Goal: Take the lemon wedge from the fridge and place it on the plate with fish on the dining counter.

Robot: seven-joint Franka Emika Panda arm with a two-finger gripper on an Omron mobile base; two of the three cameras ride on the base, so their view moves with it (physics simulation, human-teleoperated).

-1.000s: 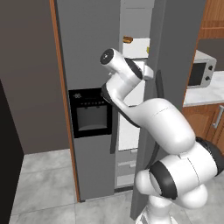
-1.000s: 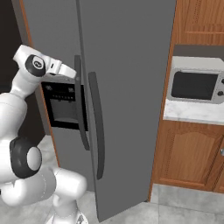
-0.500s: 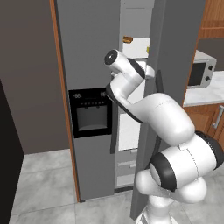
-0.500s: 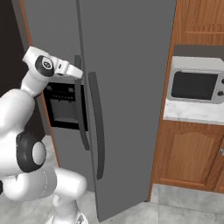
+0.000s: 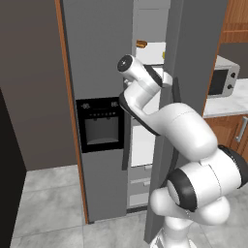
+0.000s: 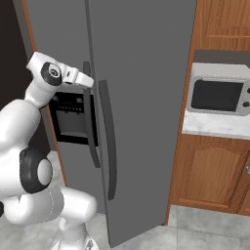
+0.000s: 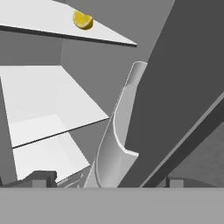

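Reaching from lower right of left base view into the fridge (image 5: pixel 106 63) gap. Gripper (image 7: pixel 105 180) standing wide open, gripping nothing. In hand view, upper left, lemon wedge (image 7: pixel 82 20) lying on white shelf (image 7: pixel 39 17).

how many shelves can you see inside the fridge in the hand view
3 white shelves: the top shelf bearing the lemon wedge, a middle shelf below it, and a lower shelf near the gripper. More may be hidden beyond the frame.
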